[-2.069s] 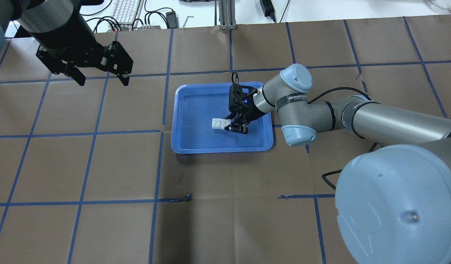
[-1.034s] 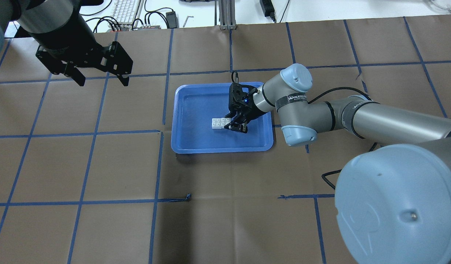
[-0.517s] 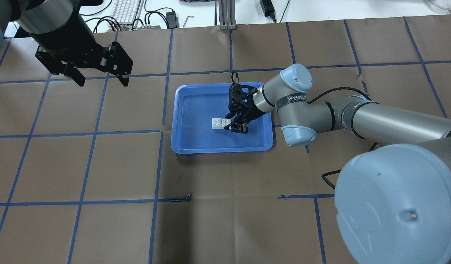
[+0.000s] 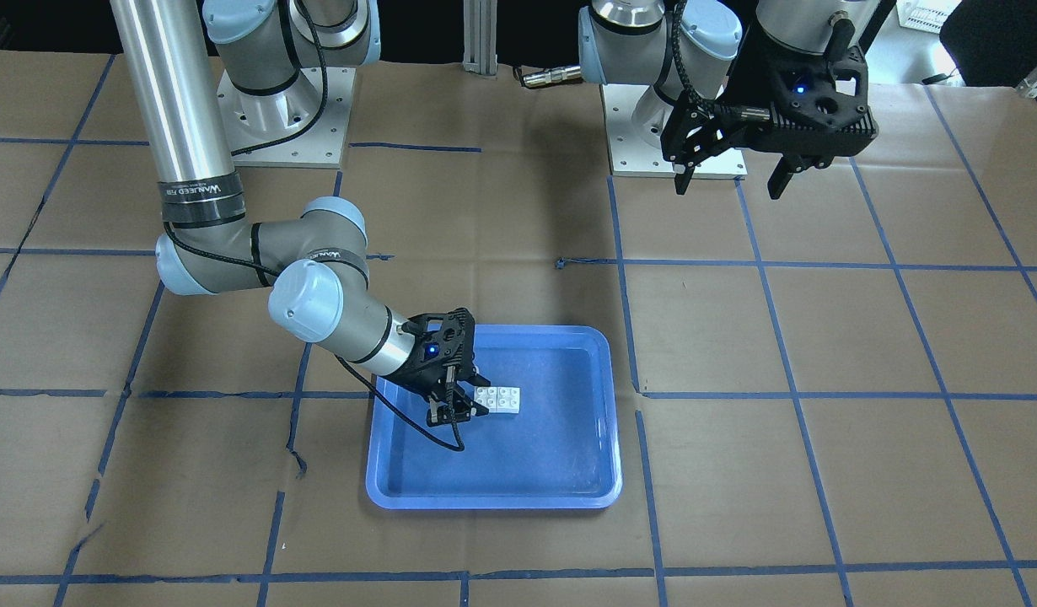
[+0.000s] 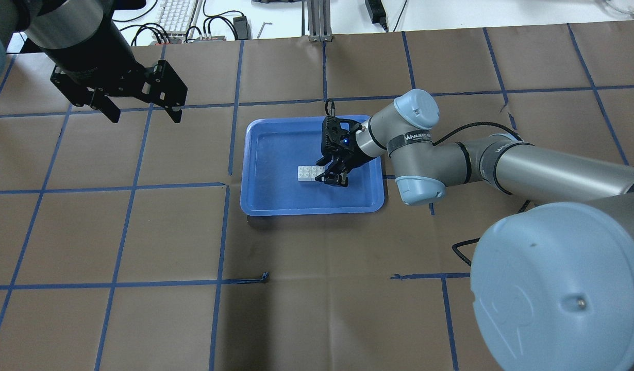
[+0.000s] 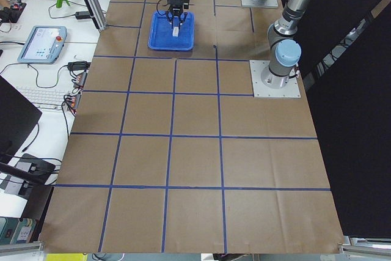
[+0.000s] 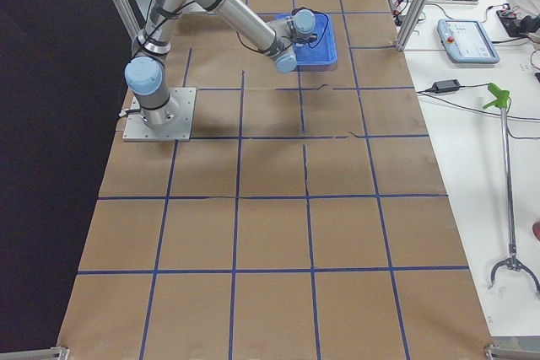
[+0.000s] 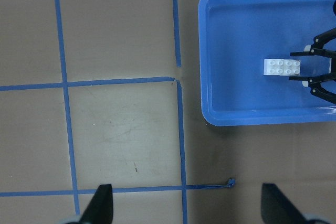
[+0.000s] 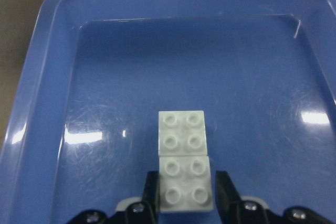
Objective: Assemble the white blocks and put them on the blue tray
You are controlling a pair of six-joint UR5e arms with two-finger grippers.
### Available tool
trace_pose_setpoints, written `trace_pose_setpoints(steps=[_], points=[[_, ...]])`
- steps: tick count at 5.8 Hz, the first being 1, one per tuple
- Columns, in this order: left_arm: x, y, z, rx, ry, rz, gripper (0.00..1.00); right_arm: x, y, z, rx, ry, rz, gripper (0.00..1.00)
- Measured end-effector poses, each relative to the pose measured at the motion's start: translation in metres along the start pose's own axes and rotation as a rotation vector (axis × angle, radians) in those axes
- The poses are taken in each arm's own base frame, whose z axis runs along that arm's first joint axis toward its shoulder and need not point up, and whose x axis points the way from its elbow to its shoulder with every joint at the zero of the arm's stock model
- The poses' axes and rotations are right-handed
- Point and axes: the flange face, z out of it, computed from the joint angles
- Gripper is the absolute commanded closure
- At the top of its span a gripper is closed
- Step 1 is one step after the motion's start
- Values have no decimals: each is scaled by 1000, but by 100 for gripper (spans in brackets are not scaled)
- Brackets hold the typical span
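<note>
Right gripper [image 9: 186, 190] jaws stand loosely around the nearer of two blocks [image 9: 182, 132], which sit end to end, touching, on the tray [image 9: 47, 77] floor (really snapped together? can't tell). Looks nearly done, with only backing off remaining. Left gripper [image 5: 144, 114] hovers with jaws open, well apart over the table [image 5: 317, 309].

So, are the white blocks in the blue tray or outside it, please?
In: the white blocks lie studs-up inside the blue tray, on its floor.
</note>
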Motion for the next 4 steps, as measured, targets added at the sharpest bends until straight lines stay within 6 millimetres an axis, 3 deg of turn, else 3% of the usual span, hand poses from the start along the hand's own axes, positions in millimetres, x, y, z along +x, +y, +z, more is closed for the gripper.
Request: trace_pose_setpoints(steps=[1, 4], points=[[0, 0, 0, -1, 0, 0, 1, 1, -1, -1, 1, 2, 5, 1], [0, 0, 0, 1, 0, 0, 1, 11, -16, -20, 4, 42, 135, 0]])
